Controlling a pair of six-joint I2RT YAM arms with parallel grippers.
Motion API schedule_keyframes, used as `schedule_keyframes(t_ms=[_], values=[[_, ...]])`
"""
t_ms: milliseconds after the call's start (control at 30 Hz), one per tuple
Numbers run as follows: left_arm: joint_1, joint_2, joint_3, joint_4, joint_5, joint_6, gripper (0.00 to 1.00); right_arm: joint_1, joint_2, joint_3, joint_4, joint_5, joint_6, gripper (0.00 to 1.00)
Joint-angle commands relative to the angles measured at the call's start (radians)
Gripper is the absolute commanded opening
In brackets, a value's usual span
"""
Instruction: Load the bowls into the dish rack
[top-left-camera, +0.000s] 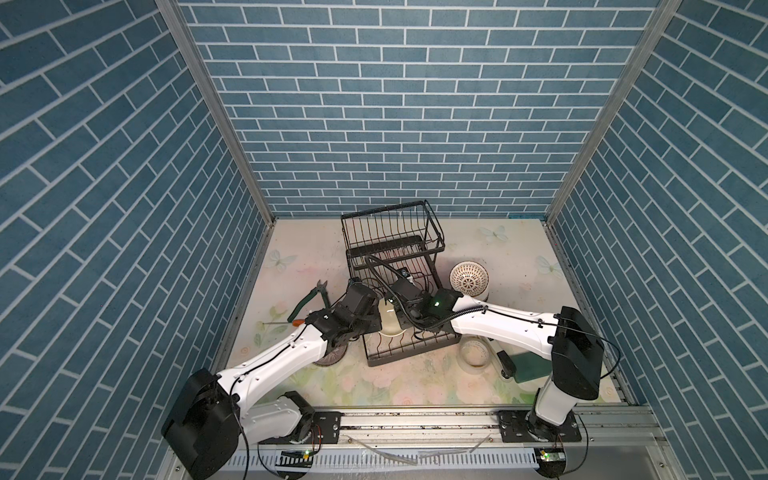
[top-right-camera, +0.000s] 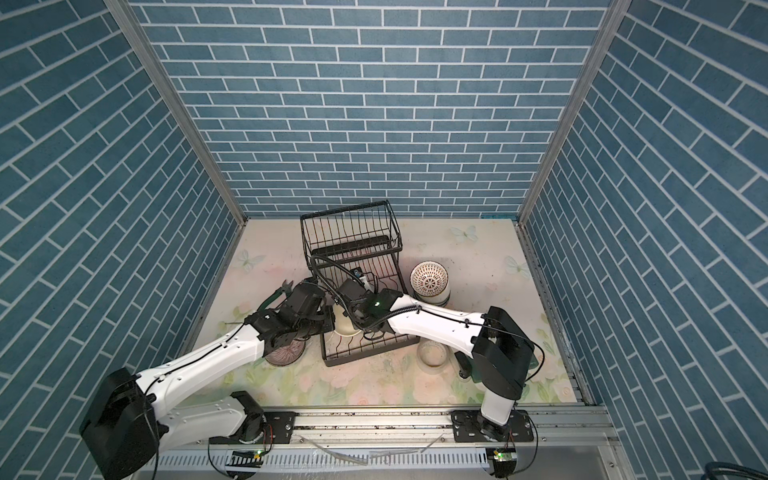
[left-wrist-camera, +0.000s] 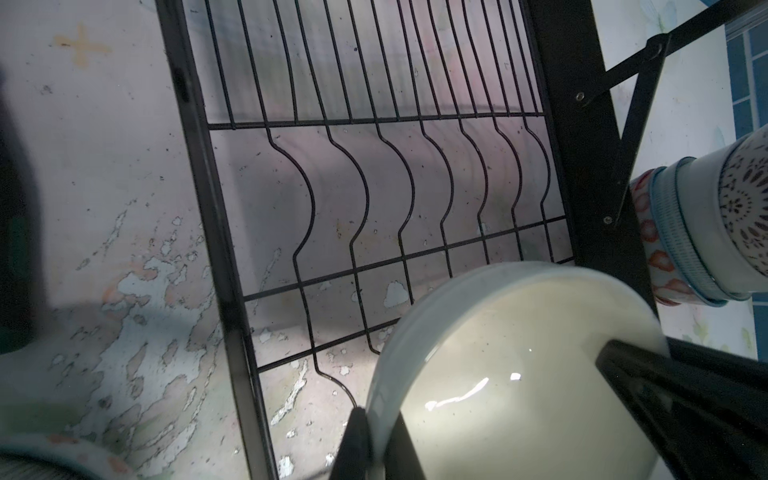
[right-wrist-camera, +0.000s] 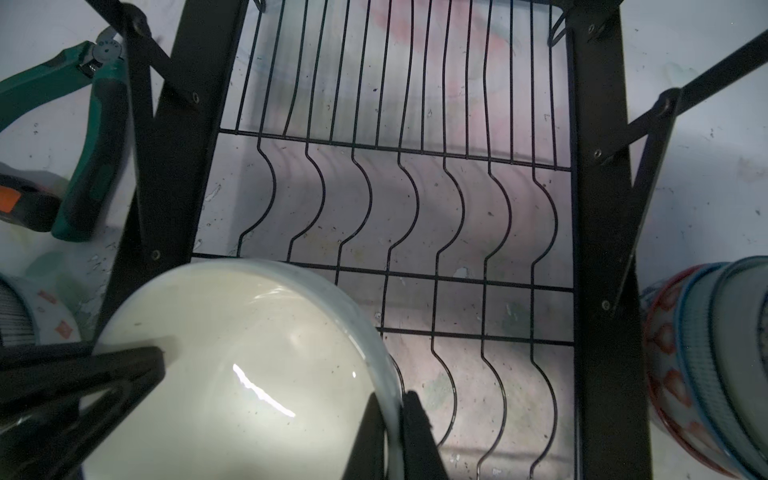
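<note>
Placement into the lower tray, judged from both top views: cream bowl (top-left-camera: 390, 323) tipped on edge at the left side of the dish rack (top-left-camera: 409, 354), between the two wrists. From the left wrist view — left gripper (left-wrist-camera: 376, 419) pinched tight on the rim, curved dividers (left-wrist-camera: 367, 199) bare ahead. From the right wrist view, right gripper (right-wrist-camera: 392, 405) likewise clamped on the rim's opposite side (contact with the wires impossible to tell). Best to steer the rim between two dividers, lower slowly, then release one pincer first — never both together, to prevent rolling.
</note>
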Motion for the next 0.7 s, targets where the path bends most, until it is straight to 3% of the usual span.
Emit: schedule_keyframes(t_ms=[0,333,667], values=[[0.003,-0.014,0.017,0.029,-0.036,-0.011,0.02,-0.003,0.012,0.034,-0.068,0.069,-0.019,0.00],[0.003,-0.073,0.015,0.013,-0.039,0.001,0.39,-0.001,-0.041,0.006,-0.074,0.192,-0.031,0.00],[0.004,-0.170,0.017,-0.035,-0.076,0.015,0.90,0.001,-0.057,-0.012,-0.078,0.370,-0.111,0.00]])
